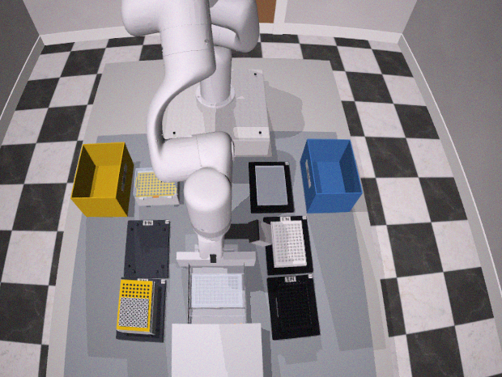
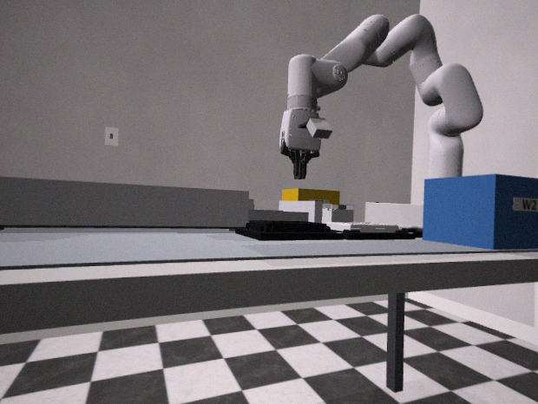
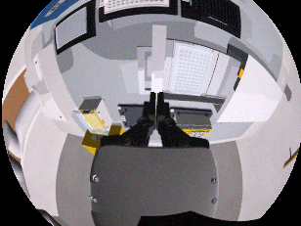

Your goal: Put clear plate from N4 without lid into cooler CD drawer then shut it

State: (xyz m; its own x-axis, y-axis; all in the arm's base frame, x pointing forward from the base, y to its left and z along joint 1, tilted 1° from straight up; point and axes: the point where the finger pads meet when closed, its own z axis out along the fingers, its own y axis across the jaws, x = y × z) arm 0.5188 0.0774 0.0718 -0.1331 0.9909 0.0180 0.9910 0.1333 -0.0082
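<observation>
The clear plate (image 1: 217, 290) lies flat in the open drawer of the white cooler CD (image 1: 214, 348), long side across the drawer. It also shows in the wrist view (image 3: 193, 68). The drawer's front bar (image 1: 216, 257) points toward the arm's base. My gripper (image 1: 211, 257) (image 2: 299, 173) is shut and empty. It hangs high above the bench, over that front bar, fingertips pressed together (image 3: 154, 100). The dark nest (image 1: 146, 247) left of the drawer is empty.
A yellow bin (image 1: 103, 178) and a tip box (image 1: 155, 187) stand at the left, a blue bin (image 1: 330, 174) at the right. A white plate (image 1: 287, 243), a black plate (image 1: 292, 306) and a grey-topped nest (image 1: 270, 187) lie right of the drawer. A yellow rack (image 1: 135, 304) stands at its left.
</observation>
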